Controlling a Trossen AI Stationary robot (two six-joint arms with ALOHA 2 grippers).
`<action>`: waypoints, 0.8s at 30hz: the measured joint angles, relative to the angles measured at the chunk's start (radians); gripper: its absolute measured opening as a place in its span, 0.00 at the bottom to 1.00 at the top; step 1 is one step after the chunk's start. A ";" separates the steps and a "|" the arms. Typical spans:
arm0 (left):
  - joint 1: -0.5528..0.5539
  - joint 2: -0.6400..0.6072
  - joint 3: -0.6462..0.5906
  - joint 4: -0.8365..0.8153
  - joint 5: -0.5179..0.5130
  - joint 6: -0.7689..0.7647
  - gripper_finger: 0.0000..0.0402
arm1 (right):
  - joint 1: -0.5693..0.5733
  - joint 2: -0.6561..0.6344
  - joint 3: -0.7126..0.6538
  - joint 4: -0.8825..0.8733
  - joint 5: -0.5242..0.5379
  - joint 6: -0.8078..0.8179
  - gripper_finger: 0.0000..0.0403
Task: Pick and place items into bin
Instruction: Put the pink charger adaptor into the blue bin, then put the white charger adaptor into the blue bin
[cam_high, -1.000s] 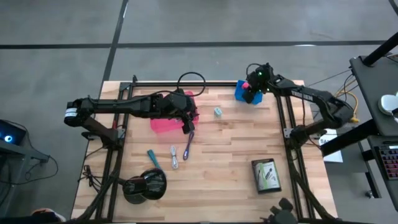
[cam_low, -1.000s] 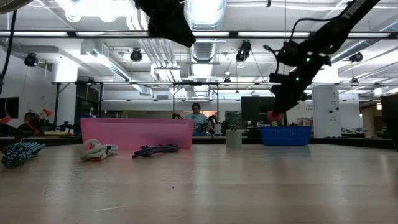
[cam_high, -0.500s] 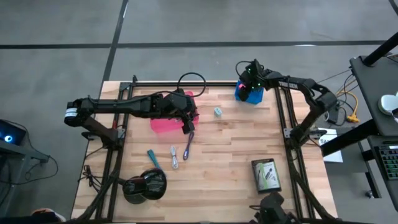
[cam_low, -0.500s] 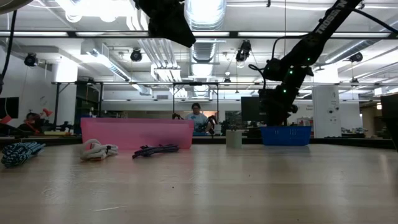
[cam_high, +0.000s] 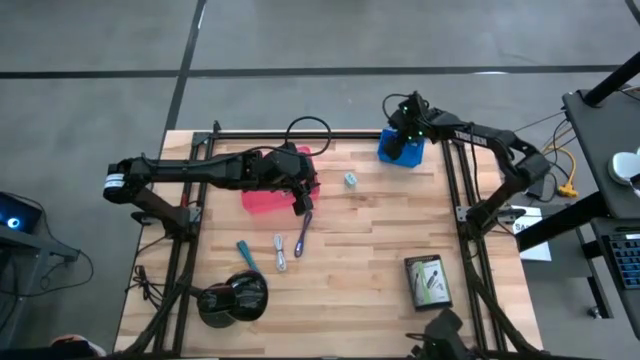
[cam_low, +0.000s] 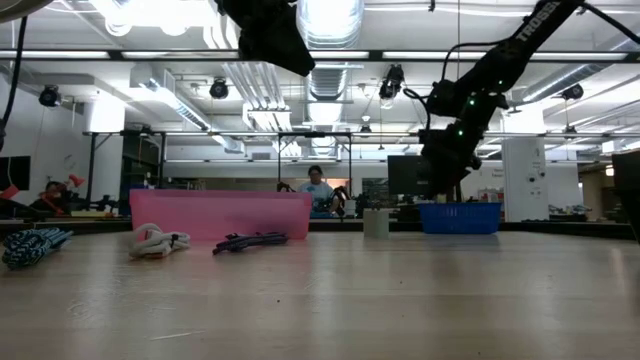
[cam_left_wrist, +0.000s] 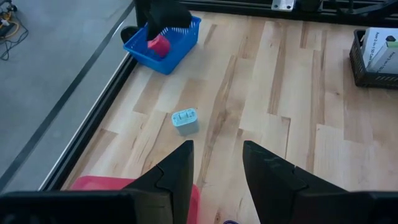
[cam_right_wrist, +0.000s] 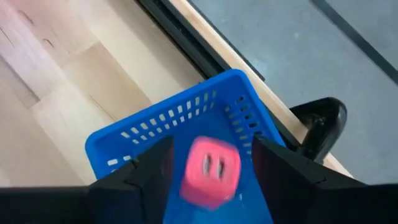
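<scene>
My right gripper (cam_right_wrist: 210, 186) hangs open over the blue bin (cam_high: 400, 150) at the table's far right. The pink cube (cam_right_wrist: 210, 170) is inside the bin, between the fingers but apart from both; the left wrist view also shows the pink cube (cam_left_wrist: 158, 45) in the bin. My left gripper (cam_left_wrist: 216, 174) is open and holds nothing, above the pink bin (cam_high: 268, 195). The pale teal cube (cam_high: 351, 180) rests on the table between the two bins. A purple cord (cam_high: 303, 232), a grey cord (cam_high: 280, 252) and a teal cord (cam_high: 245, 254) lie flat near the left.
A big black round object (cam_high: 233, 295) sits at the near left. A black tray with a green packet (cam_high: 428, 282) stands at the near right. A black cable loop (cam_high: 308, 130) arches over my left arm near the far edge. Bare wood spans the table's middle.
My right gripper has moved a little toward the table's left, over the blue bin, and tipped further down. It has let go of the pink cube, which it held above the bin a second ago and which is now inside the bin.
</scene>
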 joint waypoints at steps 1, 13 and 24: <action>0.000 0.000 0.000 0.000 0.000 0.000 0.31 | 0.000 -0.005 0.000 -0.004 0.000 0.006 0.51; 0.000 0.000 -0.001 0.000 0.000 -0.001 0.31 | 0.037 -0.047 -0.001 -0.019 -0.166 0.082 0.51; 0.000 0.000 -0.013 -0.001 0.000 -0.001 0.31 | 0.259 -0.057 -0.004 -0.019 -0.208 0.109 0.52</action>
